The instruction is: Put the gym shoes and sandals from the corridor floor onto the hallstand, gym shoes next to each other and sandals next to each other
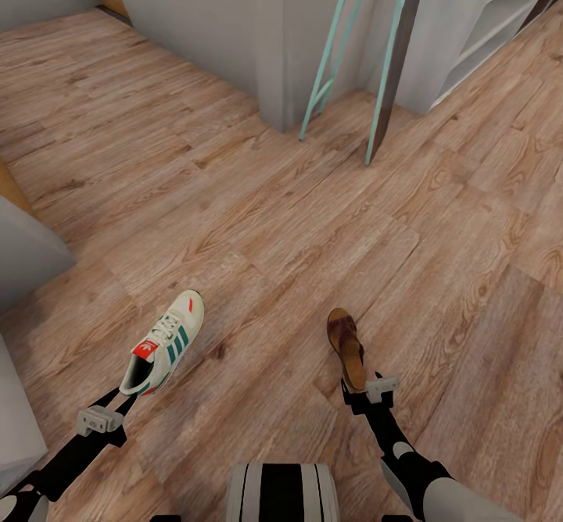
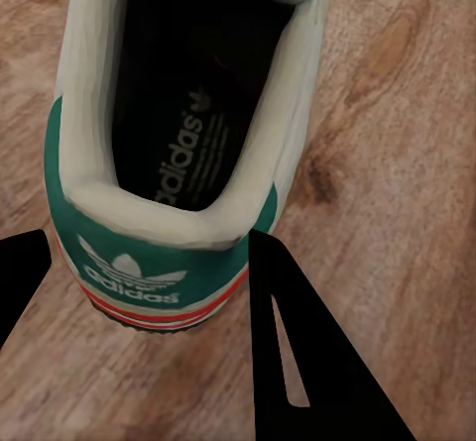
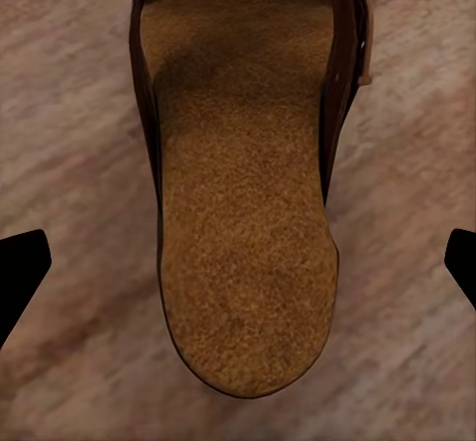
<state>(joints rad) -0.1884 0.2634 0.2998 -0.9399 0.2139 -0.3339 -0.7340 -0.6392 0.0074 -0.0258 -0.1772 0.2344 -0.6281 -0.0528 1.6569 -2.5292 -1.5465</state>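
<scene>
One gym shoe [image 1: 166,347], cream with green stripes and a red tongue patch, lies on the corridor floor [image 1: 258,217] at the lower left. My left gripper [image 1: 123,401] is at its heel. In the left wrist view both fingers [image 2: 297,362] stand spread at the green heel [image 2: 159,253], so the left gripper [image 2: 149,253] is open. One brown sandal [image 1: 346,344] lies at the lower right. My right gripper [image 1: 361,387] is behind its heel. It stands open [image 3: 238,253], and the tan footbed [image 3: 243,243] lies between the spread fingers without touching them. The pale hallstand [image 1: 477,30] is at the far upper right.
A grey wall corner [image 1: 274,45] and a teal-legged frame [image 1: 332,61] with a dark slanted post [image 1: 391,76] stand ahead, between me and the hallstand. Grey furniture edges [image 1: 23,248] crowd the left side. Open plank floor stretches across the middle and right.
</scene>
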